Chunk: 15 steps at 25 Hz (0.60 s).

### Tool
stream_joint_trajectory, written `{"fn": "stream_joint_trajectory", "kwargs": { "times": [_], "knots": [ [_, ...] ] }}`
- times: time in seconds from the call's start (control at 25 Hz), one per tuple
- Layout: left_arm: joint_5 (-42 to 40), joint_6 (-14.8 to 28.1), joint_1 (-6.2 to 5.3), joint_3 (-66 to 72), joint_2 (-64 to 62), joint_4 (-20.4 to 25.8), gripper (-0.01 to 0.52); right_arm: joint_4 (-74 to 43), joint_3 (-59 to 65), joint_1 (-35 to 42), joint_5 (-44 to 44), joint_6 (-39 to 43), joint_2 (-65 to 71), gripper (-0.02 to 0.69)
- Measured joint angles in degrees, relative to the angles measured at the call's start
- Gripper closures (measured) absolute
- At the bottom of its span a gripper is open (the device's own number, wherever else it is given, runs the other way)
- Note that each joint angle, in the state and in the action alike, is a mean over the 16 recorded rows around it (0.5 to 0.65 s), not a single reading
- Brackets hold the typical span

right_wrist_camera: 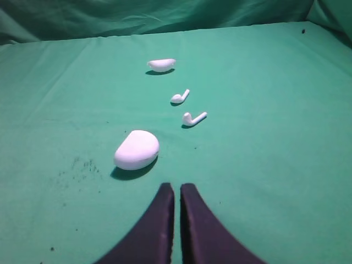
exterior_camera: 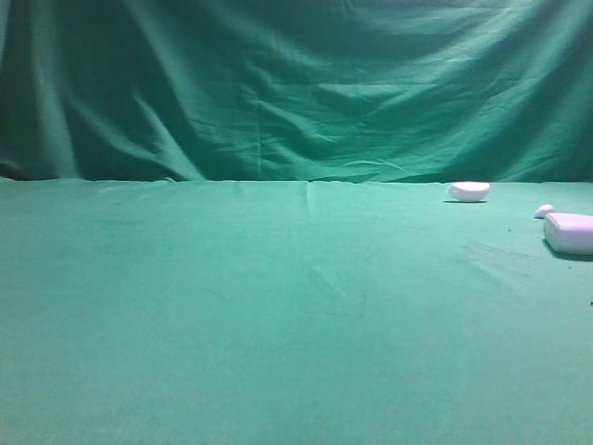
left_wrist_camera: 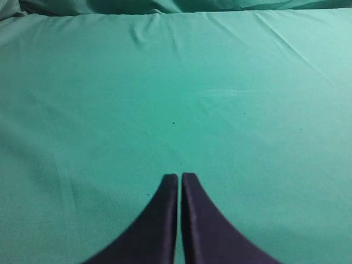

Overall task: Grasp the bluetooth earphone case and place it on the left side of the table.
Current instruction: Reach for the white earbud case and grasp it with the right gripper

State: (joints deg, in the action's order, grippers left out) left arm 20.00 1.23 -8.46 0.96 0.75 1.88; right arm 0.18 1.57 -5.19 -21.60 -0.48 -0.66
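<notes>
The bluetooth earphone case (right_wrist_camera: pixel 137 149) is a smooth white pebble lying on the green table (right_wrist_camera: pixel 264 165), just ahead and left of my right gripper (right_wrist_camera: pixel 177 187), which is shut and holds nothing. From the high camera the case (exterior_camera: pixel 569 232) sits at the far right edge, partly cut off. My left gripper (left_wrist_camera: pixel 180 176) is shut too, with only bare green cloth (left_wrist_camera: pixel 176 82) in front of it. Neither gripper appears in the high view.
Beyond the case lie two white earbuds (right_wrist_camera: pixel 193 117) (right_wrist_camera: pixel 179 97) and a white half-dome piece (right_wrist_camera: pixel 161 65), also visible from above (exterior_camera: pixel 469 191). A tiny white piece (exterior_camera: pixel 544 210) rests near the case. Green backdrop (exterior_camera: pixel 296 83) hangs behind the table.
</notes>
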Motion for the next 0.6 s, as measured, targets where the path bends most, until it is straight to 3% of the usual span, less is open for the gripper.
{"fn": "stream_joint_trajectory", "kwargs": {
  "times": [0.6],
  "knots": [
    [0.0, 0.0, 0.0, 0.0, 0.0, 0.0, 0.514, 0.1, 0.0, 0.0, 0.7, 0.0, 0.0, 0.665]
  ]
}}
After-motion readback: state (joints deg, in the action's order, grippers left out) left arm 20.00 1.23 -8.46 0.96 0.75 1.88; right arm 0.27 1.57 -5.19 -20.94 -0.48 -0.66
